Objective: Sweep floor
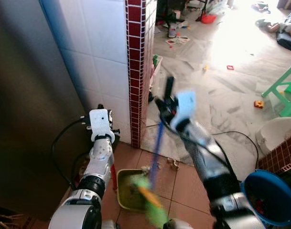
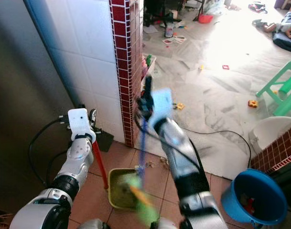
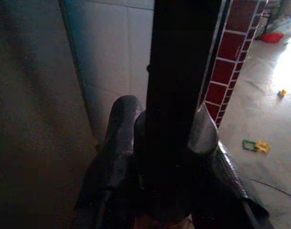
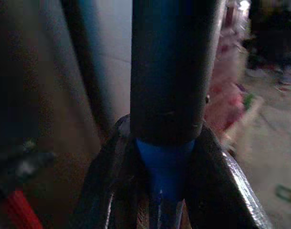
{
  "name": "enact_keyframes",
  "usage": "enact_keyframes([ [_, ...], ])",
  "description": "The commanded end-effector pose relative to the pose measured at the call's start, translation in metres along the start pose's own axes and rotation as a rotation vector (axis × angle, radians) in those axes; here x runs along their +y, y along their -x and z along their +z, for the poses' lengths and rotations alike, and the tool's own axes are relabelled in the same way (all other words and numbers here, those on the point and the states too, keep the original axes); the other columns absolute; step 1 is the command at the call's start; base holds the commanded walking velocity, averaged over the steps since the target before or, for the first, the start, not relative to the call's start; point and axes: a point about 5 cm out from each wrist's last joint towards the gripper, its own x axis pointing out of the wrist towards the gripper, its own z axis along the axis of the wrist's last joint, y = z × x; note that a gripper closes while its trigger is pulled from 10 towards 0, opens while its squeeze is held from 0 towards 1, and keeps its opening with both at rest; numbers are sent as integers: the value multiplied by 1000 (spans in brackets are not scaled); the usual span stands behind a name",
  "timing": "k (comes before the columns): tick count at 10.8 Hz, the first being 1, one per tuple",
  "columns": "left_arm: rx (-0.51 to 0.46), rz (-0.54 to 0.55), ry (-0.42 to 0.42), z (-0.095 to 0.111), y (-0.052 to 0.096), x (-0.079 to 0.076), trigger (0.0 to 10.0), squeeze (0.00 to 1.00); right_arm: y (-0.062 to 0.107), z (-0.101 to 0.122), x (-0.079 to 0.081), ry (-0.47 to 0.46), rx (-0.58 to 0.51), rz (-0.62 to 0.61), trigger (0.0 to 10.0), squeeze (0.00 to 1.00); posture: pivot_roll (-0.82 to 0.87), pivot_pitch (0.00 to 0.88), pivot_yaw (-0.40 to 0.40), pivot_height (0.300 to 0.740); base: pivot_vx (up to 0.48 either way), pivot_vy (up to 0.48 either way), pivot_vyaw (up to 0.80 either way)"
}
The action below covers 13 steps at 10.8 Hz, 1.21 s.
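My right gripper [image 1: 168, 102] is shut on the broom's blue handle [image 1: 156, 148], which runs down to a blurred green broom head [image 1: 152, 206]. The head lies at the olive-green dustpan [image 1: 128, 191] on the brown floor tiles. In the right wrist view the blue handle [image 4: 165, 167] with its black grip sits between the fingers [image 4: 109, 171]. My left gripper [image 2: 90, 116] is shut on the dustpan's upright handle, whose red shaft [image 2: 100, 168] leads down to the pan. The left wrist view shows that handle's black top [image 3: 178, 95] clamped between the fingers [image 3: 122, 125].
A white tiled wall corner with a red tile edge [image 1: 135, 71] stands just ahead. Bits of debris [image 1: 173, 163] lie beside the pan. At right are a blue bucket [image 1: 272, 195], a low red-tiled wall [image 1: 284, 155], a green stool [image 1: 285, 90]. Scattered toys and a cable lie on the grey floor beyond.
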Motion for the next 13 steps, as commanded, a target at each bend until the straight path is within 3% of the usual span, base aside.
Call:
enact_keyframes([
  [1, 15, -15, 22, 0, -1, -7, 10000, 0, -4, 29, -1, 58, -93, 35, 10000, 0, -75, 23, -20, 740, 0, 0, 0],
  [3, 21, -16, 27, -1, -2, -7, 10000, 0, -5, 54, -14, 179, -164, 17, 10000, 0, -76, 22, -22, 740, 0, 0, 0],
  [5, 40, -40, 50, -3, -2, -9, 10000, 0, -1, 65, -22, 295, -227, -51, 10000, 0, -75, 23, -17, 740, 0, 0, 0],
  [7, 46, -71, 70, -2, -2, -11, 10000, 0, 7, 62, -27, 323, -255, -115, 10000, 0, -76, 19, -5, 740, 0, 0, 0],
  [9, 18, -133, 35, 4, -3, -10, 10000, 0, 11, 63, -26, 322, -284, -140, 10000, 0, -73, 16, 6, 740, 0, 0, 0],
  [11, 9, -155, 59, 7, 2, 1, 10000, 0, 14, 61, -28, 335, -295, -184, 10000, 0, -54, 15, 11, 740, 0, 0, 0],
  [13, -25, -238, 81, 15, 11, 2, 10000, 0, 17, 53, -33, 362, -278, -257, 10000, 0, -17, 29, 4, 740, 0, 0, 0],
])
